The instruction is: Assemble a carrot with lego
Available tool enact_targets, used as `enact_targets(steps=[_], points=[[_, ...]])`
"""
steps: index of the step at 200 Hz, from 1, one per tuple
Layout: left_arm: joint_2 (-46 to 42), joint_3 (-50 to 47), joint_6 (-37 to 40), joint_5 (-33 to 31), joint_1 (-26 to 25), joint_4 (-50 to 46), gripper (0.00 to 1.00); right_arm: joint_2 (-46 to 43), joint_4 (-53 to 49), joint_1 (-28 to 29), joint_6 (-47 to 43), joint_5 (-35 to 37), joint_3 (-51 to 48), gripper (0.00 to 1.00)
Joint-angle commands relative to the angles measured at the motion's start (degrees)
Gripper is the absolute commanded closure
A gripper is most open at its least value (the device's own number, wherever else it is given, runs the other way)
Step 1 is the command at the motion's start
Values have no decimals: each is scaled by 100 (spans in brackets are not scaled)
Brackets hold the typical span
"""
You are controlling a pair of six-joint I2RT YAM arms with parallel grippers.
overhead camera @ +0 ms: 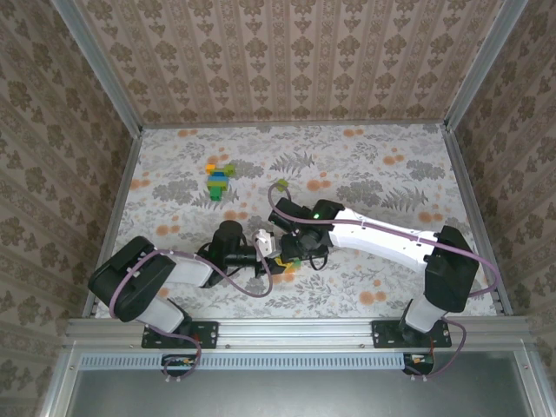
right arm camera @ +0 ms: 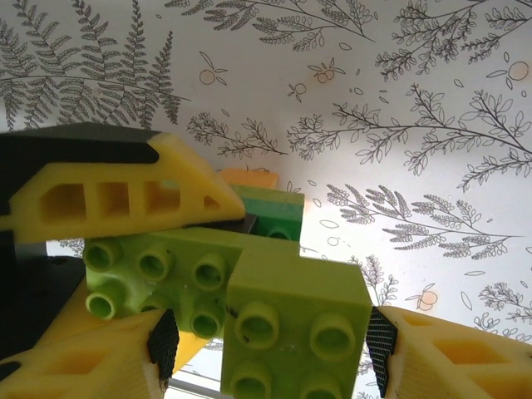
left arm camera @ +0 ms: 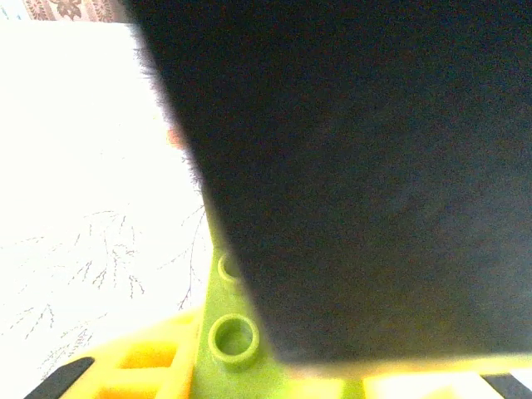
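Floral table (overhead camera: 391,174), carrot (right arm camera: 283,299) in left claw (overhead camera: 274,258)

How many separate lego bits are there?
3: a yellow, green and blue build at the back left, one lime-green brick near the middle, and the carrot being built near the front. Some may be hidden.

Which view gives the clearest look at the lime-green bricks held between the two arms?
Right wrist. The lime-green bricks are close and sharp there, with their studs easy to count. The left wrist view catches one corner with two studs beneath a large dark blur, and the top view gives a tiny bright speck.
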Motion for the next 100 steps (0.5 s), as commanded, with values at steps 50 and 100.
enact_targets(steps=[50, 100], points=[[149, 67, -6, -125, -1, -349, 69, -702, -204, -110, -22, 289, 82, 35], [117, 50, -36, -147, 0, -327, 54, -858, -491, -260, -168, 490, 211, 35]])
